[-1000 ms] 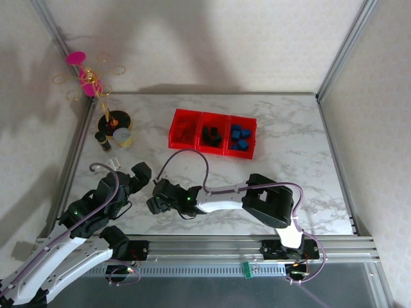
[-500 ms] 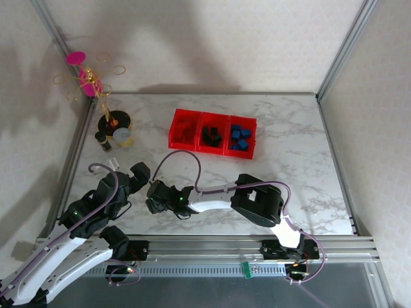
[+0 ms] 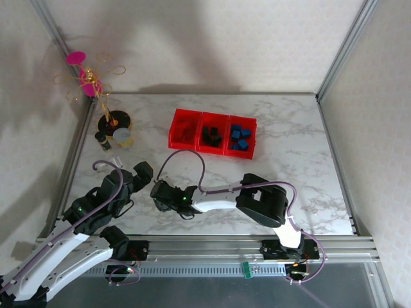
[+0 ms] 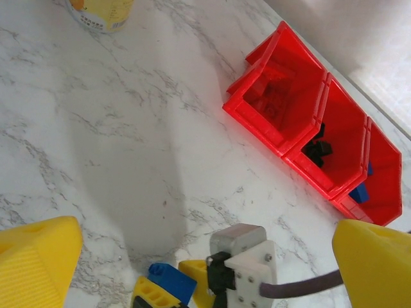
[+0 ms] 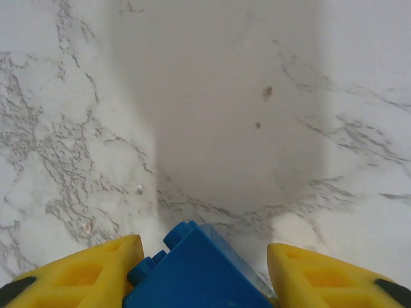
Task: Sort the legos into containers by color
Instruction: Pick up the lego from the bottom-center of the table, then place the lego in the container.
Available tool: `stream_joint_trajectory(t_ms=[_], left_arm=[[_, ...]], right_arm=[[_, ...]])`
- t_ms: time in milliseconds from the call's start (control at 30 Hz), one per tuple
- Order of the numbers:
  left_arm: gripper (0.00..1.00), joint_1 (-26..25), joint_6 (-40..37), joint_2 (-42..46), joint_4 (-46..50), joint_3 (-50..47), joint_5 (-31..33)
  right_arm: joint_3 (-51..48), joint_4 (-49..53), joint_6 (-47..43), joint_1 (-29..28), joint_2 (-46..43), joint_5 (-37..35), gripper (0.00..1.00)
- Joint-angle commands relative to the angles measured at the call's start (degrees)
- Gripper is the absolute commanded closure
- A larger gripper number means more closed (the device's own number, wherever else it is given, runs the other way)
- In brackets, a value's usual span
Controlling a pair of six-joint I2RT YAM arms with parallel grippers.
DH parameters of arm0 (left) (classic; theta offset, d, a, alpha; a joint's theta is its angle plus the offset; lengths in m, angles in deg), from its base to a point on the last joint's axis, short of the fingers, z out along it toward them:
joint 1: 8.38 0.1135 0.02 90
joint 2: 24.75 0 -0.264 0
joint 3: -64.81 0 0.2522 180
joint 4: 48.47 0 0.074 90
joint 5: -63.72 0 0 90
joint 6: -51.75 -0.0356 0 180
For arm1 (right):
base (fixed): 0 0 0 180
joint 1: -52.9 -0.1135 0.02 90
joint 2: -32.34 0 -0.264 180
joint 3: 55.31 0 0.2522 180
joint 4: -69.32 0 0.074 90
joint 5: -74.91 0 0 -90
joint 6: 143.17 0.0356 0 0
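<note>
straddling one blue lego (image 5: 192, 273): the right gripper (image 5: 202, 251).

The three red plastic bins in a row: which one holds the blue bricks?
The right-end red plastic bin, seen from above: blue plastic bricks lie in it. The middle bin holds black bricks, the left bin red ones.

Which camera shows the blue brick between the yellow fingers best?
The right wrist camera: the blue brick sits big and close between the yellow fingers. The left wrist camera catches it only small, near the bottom edge.
</note>
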Motion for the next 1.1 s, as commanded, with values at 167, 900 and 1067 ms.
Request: stream_joint_trajectory(t_ms=[167,900,1067], left_arm=[[0.00,0.7,-3.3,-2.9,-5.2,3.0,-3.1],[0.00,1.0,-9.8,-19.6,-24.2,3.8,-8.4],[0.00,1.1,-9.8,-21.4,-25.1,4.2,-8.7]], right_arm=[[-5.7,2.8,2.6,6.7,-13.1,-3.4,0.55],[-5.9,3.5,-3.7,41.4,-17.0,-12.2,0.51],[-1.6,2.9,-5.0,44.2,-11.6,-8.9,0.50]])
